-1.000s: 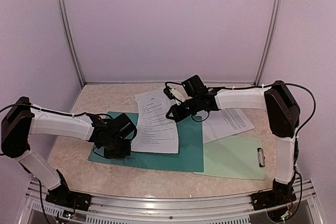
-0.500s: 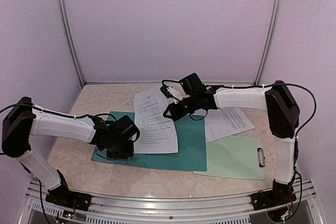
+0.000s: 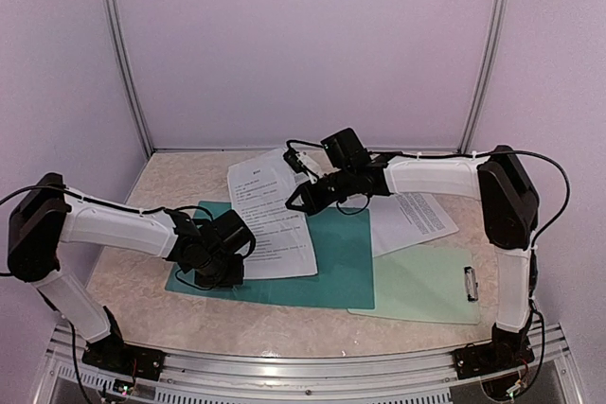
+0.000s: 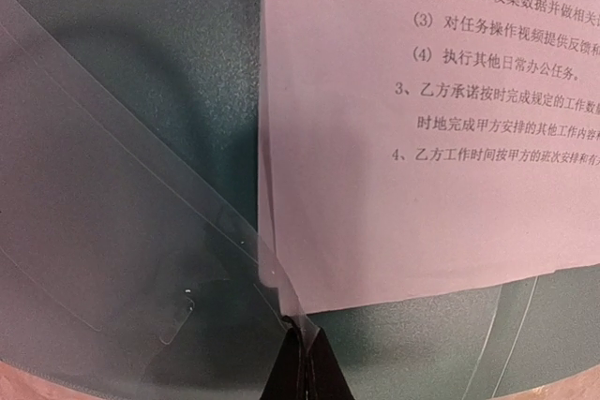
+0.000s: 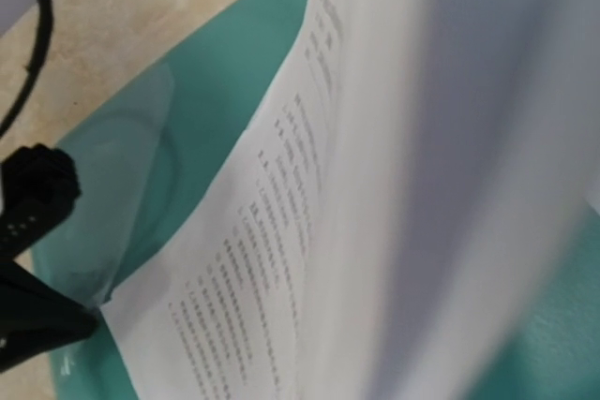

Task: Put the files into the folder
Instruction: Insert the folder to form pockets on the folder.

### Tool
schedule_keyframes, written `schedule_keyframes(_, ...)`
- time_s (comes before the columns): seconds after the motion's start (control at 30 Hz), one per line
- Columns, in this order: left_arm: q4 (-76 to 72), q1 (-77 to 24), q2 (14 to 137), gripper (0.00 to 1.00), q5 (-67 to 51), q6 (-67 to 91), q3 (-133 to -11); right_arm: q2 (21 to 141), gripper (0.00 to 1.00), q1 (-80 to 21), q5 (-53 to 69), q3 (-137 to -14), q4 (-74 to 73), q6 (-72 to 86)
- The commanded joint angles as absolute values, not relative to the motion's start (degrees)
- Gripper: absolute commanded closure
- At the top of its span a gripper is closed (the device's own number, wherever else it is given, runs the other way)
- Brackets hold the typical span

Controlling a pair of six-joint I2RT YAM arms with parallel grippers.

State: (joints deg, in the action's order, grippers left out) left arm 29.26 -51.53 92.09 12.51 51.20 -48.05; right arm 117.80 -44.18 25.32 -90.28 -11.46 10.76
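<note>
Lilac panel walls (image 3: 303, 44), beige stone-look counter (image 3: 170, 182). Folder (image 3: 341, 267) lies flat mid-counter, with a mint clipboard (image 3: 417, 286) at its 3 o'clock. One sheet (image 3: 270, 224) lies across the folder's 10 o'clock part. The other files (image 3: 417, 219) sit at 1 o'clock, partly hidden by the right arm. Left hand (image 4: 300, 358) has fingers together, pinching the corner of the folder's clear film (image 4: 122, 231). Right hand (image 3: 295, 199) is clamped on the sheet's 3 o'clock edge. Its wrist view is blurred paper and a black finger shows at the lower left.
</note>
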Motion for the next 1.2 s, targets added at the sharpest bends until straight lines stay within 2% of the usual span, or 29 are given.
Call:
schedule_keyframes(0.0, 28.87, -52.29, 93.2, 1.0, 12.76, 50.83, -49.35, 119.68, 1.0, -44.72, 28.26, -91.84, -9.19, 12.41)
schedule_keyframes(0.73, 28.39, -52.55, 92.11, 0.92, 12.92, 50.0, -49.53, 122.41, 1.0, -44.78, 35.3, -89.83, -1.41, 20.74)
schedule_keyframes(0.87, 28.59, -52.56, 91.78, 0.85, 12.83, 49.43, -49.75, 123.29, 1.0, -44.74, 34.89, -89.61, -0.71, 22.37)
schedule_keyframes(1.17, 30.22, -52.56, 90.86, 0.62, 13.12, 48.15, -51.4, 124.6, 1.0, -44.74, 34.36, -87.72, 1.92, 25.13)
